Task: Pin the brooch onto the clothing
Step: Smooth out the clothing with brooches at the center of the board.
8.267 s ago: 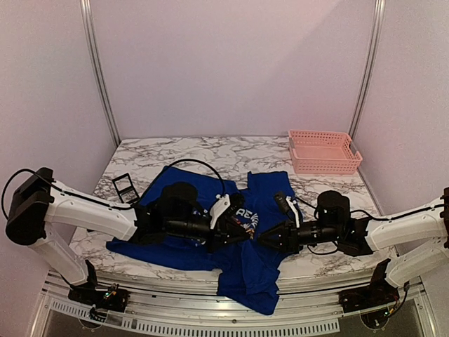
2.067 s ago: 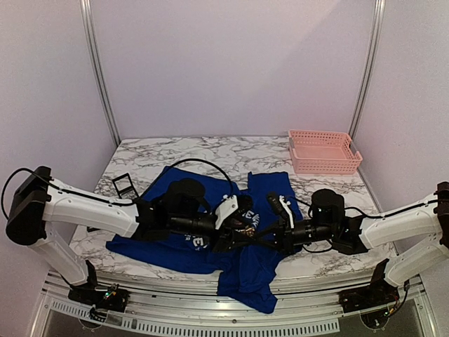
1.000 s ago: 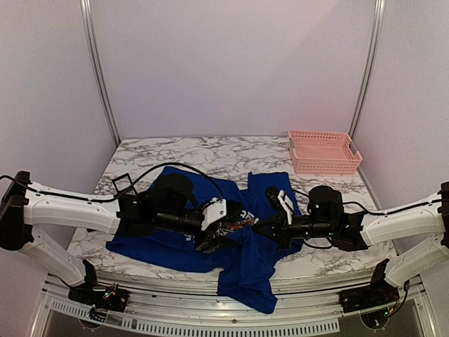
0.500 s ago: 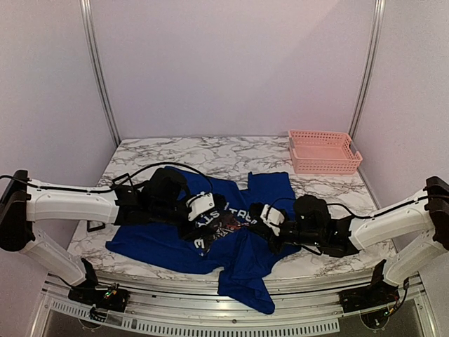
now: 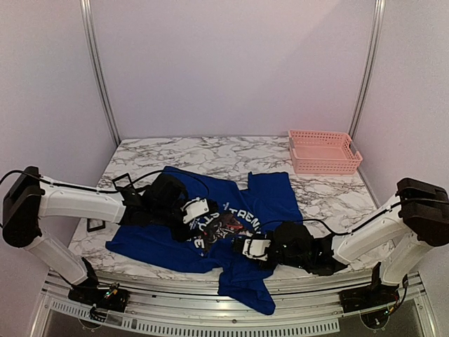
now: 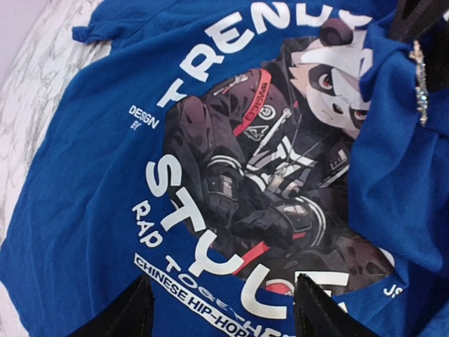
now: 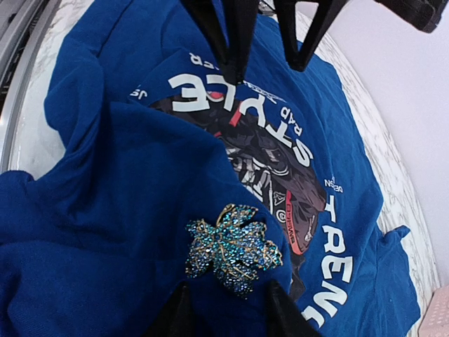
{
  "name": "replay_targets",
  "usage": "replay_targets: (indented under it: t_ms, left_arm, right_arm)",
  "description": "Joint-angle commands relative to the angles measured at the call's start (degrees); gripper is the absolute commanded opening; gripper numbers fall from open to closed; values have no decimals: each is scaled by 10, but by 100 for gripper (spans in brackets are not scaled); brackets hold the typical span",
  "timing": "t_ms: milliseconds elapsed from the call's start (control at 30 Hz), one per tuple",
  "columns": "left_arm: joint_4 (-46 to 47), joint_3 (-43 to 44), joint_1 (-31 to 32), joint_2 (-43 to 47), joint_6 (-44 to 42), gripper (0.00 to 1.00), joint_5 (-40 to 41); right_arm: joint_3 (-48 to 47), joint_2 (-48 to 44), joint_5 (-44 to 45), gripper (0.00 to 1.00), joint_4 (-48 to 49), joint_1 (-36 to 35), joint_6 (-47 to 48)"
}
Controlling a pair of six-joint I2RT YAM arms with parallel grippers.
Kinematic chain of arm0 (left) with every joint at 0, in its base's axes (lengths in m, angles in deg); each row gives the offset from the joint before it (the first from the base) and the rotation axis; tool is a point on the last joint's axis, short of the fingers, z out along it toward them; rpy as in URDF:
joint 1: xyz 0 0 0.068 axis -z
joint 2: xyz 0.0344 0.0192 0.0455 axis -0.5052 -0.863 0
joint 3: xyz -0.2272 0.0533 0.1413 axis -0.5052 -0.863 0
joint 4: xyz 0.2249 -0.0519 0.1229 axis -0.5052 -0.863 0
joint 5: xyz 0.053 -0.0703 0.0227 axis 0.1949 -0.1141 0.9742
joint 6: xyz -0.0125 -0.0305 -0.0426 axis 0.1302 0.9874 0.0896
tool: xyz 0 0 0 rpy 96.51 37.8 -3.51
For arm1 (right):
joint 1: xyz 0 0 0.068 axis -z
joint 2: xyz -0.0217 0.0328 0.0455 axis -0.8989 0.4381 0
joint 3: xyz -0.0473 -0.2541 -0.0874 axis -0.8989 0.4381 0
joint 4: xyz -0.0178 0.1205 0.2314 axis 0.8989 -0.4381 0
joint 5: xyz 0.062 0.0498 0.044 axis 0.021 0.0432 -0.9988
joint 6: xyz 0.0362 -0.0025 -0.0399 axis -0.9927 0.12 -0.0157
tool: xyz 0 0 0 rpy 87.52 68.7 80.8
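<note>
The clothing (image 5: 158, 239) is a royal-blue T-shirt spread on the marble table, its round panda print (image 6: 273, 175) facing up. The brooch (image 7: 233, 254), a leaf of blue-green stones with gold edging, sits on a raised fold of the shirt (image 7: 126, 210) beside the print. From the left wrist it shows edge-on (image 6: 421, 84). My right gripper (image 7: 226, 288) is open, its tips just short of the brooch and apart from it. Over the lower lettering of the print my left gripper (image 6: 223, 281) hangs open with nothing in it, and the right wrist view shows its fingers (image 7: 235, 42) too.
A pink basket (image 5: 324, 151) stands at the back right. A small black frame (image 5: 121, 184) lies at the left by the shirt's hem. A sleeve of the shirt hangs over the table's front edge. Both arms lie low over the shirt, tips close together (image 5: 228, 235).
My right gripper has opened slightly more and has moved lower, leaving the brooch on the fold. The left gripper has pulled back to the left.
</note>
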Motion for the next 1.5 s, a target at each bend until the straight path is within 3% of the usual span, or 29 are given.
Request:
replay_targets:
  t_ms: [0,133,300,400,500,633,767,933,1067,1233,1467]
  left_arm:
    - [36,-4,-16,-6,-25,69,30]
    - [39,-3,-21,1,-26,70,37]
    - [10,13,-22,16,-20,74,62]
    - [-46,55,-30,0,-6,78,117]
    - [-139,123,-56,-26,-7,78,140]
    - [-294,261,-103,-103,-25,77,161]
    - [-384,356,-140,-208,-26,75,169]
    - [-358,375,-168,-275,-50,73,203]
    - [-316,380,-201,-301,-41,73,209]
    - [-306,401,-249,-349,-12,72,209]
    - [-302,451,-280,-413,13,72,221]
  right_arm:
    - [2,-37,27,46,-68,-7,-15]
    - [-7,-91,35,51,-147,-6,-51]
    - [-59,-157,-16,56,-300,13,-111]
    - [-119,-186,-99,60,-392,108,-224]
    - [-185,-173,-120,60,-479,210,-362]
    - [-248,-102,-101,60,-570,290,-457]
    - [-270,-31,-133,58,-552,343,-489]
    - [-343,87,-161,42,-568,370,-477]
    - [-396,174,-124,41,-603,377,-455]
    - [-484,270,-111,41,-633,436,-421]
    - [-742,453,-70,41,-718,484,-348]
